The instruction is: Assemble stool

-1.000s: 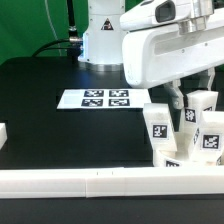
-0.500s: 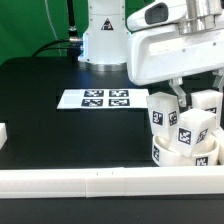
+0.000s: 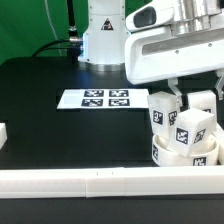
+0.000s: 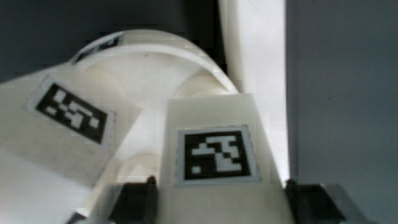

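The stool's round white seat (image 3: 186, 153) sits at the exterior view's right, close to the front rail, with tagged block legs standing up from it. One leg (image 3: 161, 111) is on its left, one (image 3: 191, 129) is in front, and another (image 3: 204, 103) is behind. My gripper (image 3: 184, 100) reaches down among them from above. In the wrist view my gripper (image 4: 226, 200) is shut on a tagged leg (image 4: 217, 150) that fills the gap between both fingers. The seat's curved rim (image 4: 151, 55) and a second tagged leg (image 4: 71, 108) lie beyond it.
The marker board (image 3: 97, 99) lies flat at mid-table. Long white border rails (image 3: 90, 180) run along the front edge, and a small white piece (image 3: 3, 133) sits at the exterior view's left edge. The robot base (image 3: 100, 40) stands behind.
Over the last second the legs turned with my gripper and more of the seat's rim came into view below them. There is almost no motion in the last half second.
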Controlling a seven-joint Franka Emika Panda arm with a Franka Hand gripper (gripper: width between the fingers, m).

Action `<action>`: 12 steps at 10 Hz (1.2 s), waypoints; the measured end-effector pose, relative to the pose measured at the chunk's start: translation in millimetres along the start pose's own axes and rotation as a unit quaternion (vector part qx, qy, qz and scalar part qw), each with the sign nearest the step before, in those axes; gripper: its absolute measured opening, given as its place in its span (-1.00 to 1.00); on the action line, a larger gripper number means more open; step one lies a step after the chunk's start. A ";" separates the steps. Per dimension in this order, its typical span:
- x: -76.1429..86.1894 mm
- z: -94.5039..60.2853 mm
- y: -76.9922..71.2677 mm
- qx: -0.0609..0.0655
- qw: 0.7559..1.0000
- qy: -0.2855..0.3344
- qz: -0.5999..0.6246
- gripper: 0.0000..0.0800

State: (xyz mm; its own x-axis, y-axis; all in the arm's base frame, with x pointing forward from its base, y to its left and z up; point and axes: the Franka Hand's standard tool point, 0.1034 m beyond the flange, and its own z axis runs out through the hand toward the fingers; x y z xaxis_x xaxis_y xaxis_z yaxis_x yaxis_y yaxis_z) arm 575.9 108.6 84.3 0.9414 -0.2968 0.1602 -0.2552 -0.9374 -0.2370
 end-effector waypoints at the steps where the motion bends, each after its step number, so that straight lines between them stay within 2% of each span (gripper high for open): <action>1: 0.4 0.4 -1.3 0.005 0.999 0.004 0.052 -0.15; 3: -1.6 1.1 -5.6 0.008 0.989 0.006 0.147 -0.15; 7: -1.6 1.1 -5.3 0.012 0.977 0.004 0.215 -0.15; 8: -1.6 1.1 -5.3 0.012 0.977 0.004 0.211 0.28; 9: -2.0 -0.4 -7.1 0.011 0.978 -0.002 0.209 0.51; 12: 9.8 -28.9 -13.7 0.016 0.986 -0.018 0.164 0.62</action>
State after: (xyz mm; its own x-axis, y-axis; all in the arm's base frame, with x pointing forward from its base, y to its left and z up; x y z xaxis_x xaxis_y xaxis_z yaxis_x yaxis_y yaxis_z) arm 582.2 113.3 116.8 0.8163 -0.5765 0.0354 -0.5416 -0.7853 -0.2999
